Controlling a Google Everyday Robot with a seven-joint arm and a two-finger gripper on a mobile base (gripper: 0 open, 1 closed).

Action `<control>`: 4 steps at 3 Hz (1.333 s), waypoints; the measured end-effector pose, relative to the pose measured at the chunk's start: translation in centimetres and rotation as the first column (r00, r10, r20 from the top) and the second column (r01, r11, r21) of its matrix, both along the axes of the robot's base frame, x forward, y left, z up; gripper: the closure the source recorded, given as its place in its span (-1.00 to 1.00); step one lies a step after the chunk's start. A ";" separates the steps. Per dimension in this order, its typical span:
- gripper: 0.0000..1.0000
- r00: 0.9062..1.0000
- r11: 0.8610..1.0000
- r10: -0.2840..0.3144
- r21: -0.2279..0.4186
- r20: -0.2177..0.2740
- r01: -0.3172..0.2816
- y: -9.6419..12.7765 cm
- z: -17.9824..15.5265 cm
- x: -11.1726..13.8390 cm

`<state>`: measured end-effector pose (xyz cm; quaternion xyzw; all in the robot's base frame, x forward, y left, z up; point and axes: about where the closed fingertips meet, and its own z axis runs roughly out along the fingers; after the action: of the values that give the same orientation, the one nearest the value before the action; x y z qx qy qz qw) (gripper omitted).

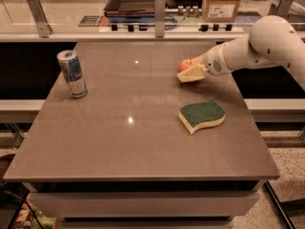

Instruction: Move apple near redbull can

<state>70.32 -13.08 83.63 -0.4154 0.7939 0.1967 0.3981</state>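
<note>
The apple (184, 65), small and red-orange, sits at the far right of the brown table (124, 142), mostly hidden behind my gripper's pale fingers (191, 74). My gripper (189, 69) reaches in from the right on a white arm (257, 46) and closes around the apple. The redbull can (72, 73), a slim silver-and-blue can, stands upright near the table's left edge, far from the apple.
A green-and-yellow wavy sponge (202, 115) lies on the table in front of the gripper. Beyond the table's far edge is a counter with a dark tray (136, 1), a cardboard box (222, 1) and metal posts (160, 15).
</note>
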 end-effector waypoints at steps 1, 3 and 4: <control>1.00 0.998 0.999 0.045 -0.013 0.034 -0.045 3.1 2.5 -0.9; 1.00 0.990 0.996 0.080 -0.046 0.115 -0.075 7.2 7.4 -2.8; 1.00 0.978 0.988 0.155 -0.045 0.142 -0.150 10.5 8.8 -4.0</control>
<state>66.31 -2.58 92.48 -0.4951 0.7319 0.1822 0.4313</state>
